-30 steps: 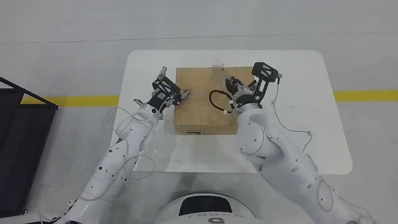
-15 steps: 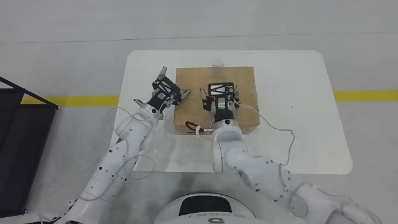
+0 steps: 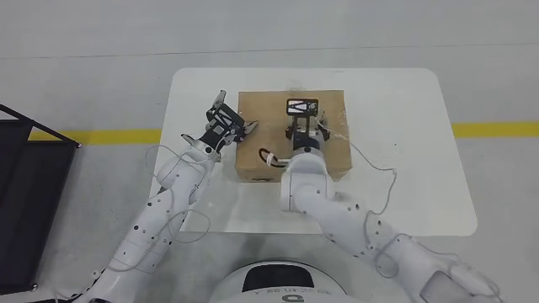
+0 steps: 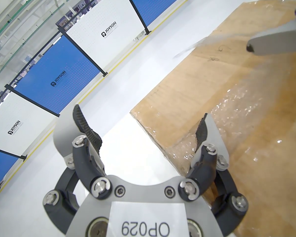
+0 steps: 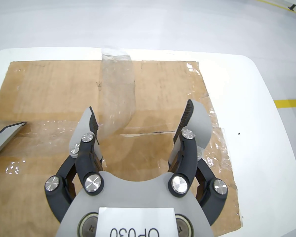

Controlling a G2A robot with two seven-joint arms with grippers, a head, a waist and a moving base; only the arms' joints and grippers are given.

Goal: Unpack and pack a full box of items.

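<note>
Box [image 3: 253, 109] closed, taped, at middle of worktop [image 3: 404, 151]. Left gripper [image 4: 141, 114] wide open at box's left edge, one finger over box top. Right gripper [image 5: 139, 104] wide open above box top, holding nothing; clear tape [image 5: 117, 87] strip just beside one finger.

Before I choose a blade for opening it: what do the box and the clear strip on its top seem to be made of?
The box looks like plain brown cardboard, matte, with a fibrous grain and a flap seam. The strip looks like clear plastic packing tape: glossy and crinkled, with the cardboard showing through it; probably a thin film.
</note>
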